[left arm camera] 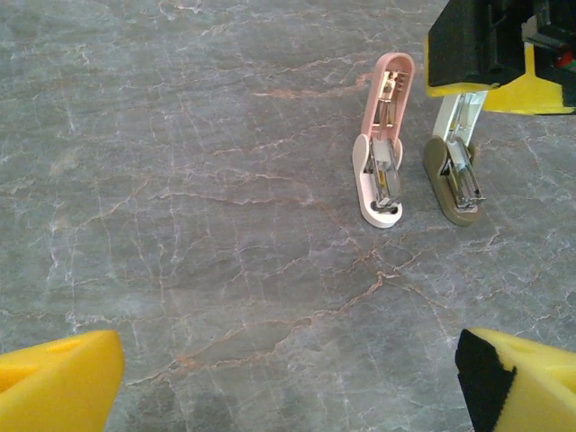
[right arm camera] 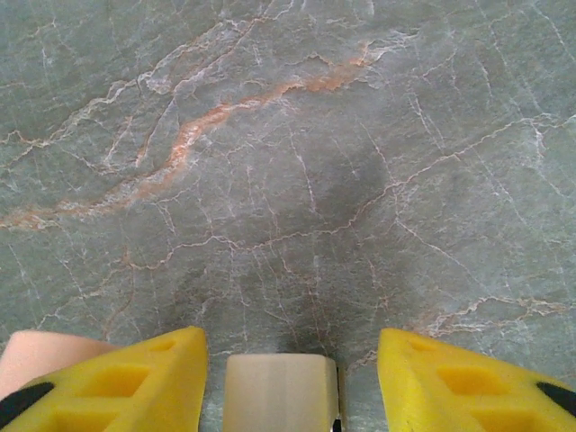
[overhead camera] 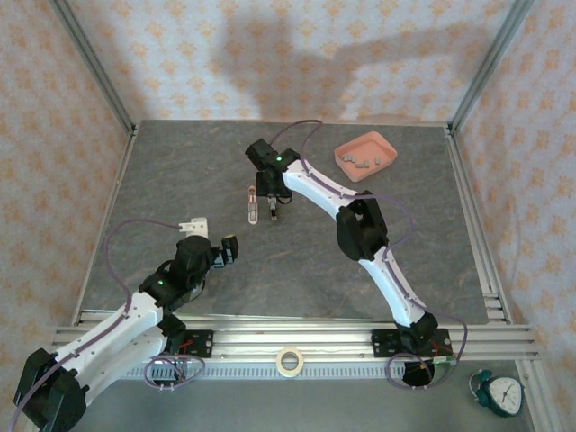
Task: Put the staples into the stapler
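Right gripper beside stapler, pink end far

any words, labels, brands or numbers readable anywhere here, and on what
No text reads clearly.
clock: dial numerals too small to read.
stapler: no lettering visible.
pink tray: no lettering visible.
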You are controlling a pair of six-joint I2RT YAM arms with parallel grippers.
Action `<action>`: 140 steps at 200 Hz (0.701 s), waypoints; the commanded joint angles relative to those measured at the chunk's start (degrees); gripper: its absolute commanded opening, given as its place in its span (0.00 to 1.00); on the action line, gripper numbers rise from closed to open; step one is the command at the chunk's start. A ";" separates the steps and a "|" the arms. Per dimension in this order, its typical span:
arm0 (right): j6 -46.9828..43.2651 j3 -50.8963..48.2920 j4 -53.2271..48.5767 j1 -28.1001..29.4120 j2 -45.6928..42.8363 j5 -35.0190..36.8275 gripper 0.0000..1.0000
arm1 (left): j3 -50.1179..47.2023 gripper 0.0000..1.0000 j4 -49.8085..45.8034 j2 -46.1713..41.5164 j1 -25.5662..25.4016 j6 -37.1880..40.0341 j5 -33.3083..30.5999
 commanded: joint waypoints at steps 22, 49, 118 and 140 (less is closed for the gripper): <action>-2.06 -4.23 0.23 -0.46 -9.97 5.50 0.55 | 3.09 0.96 0.59 1.61 0.73 3.47 -0.67; -3.05 -8.20 0.29 -2.40 -14.17 5.96 0.55 | 4.07 0.96 2.67 3.77 0.70 5.07 0.28; -6.80 -19.39 2.36 -14.22 -21.40 3.57 0.56 | 8.55 0.96 7.17 15.19 0.66 6.54 1.74; -9.56 -19.69 3.06 -18.29 -20.75 1.17 0.56 | 10.04 0.96 8.31 18.95 0.69 6.61 2.36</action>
